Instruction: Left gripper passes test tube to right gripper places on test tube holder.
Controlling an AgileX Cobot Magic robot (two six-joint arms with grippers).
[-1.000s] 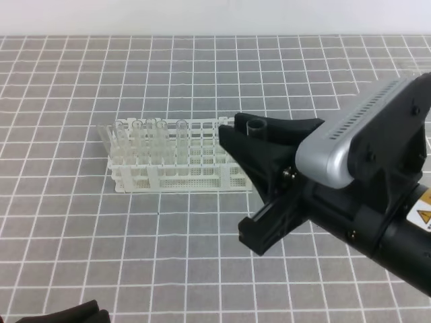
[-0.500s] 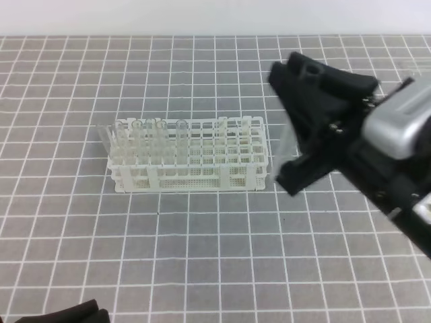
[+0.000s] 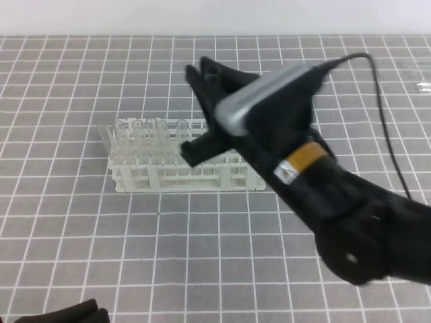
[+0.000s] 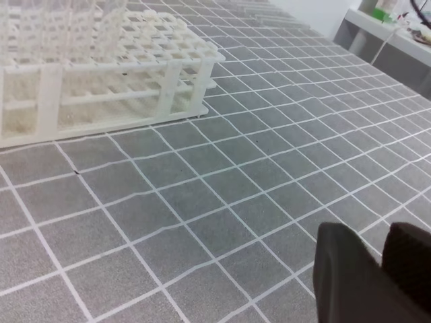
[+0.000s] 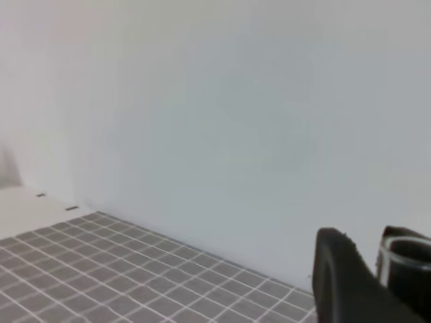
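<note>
Two matte black fingers of right gripper (image 3: 202, 111) pinch clear round-rimmed test tube (image 5: 407, 250), above white lattice test tube holder (image 3: 202, 176). Left gripper (image 4: 374, 269): jaws slightly parted, empty, holder ahead.

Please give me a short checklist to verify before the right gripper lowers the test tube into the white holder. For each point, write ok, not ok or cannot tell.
1. Right gripper above the test tube holder: ok in the high view.
2. Test tube between its fingers: ok, the wrist view shows a clear rim.
3. Tube vertical: cannot tell.
4. Free holes on the holder's right half: ok; other clear tubes fill the left end.
5. Left gripper away from the holder: ok, low over the mat.
6. Tube aligned with one hole: cannot tell.
</note>
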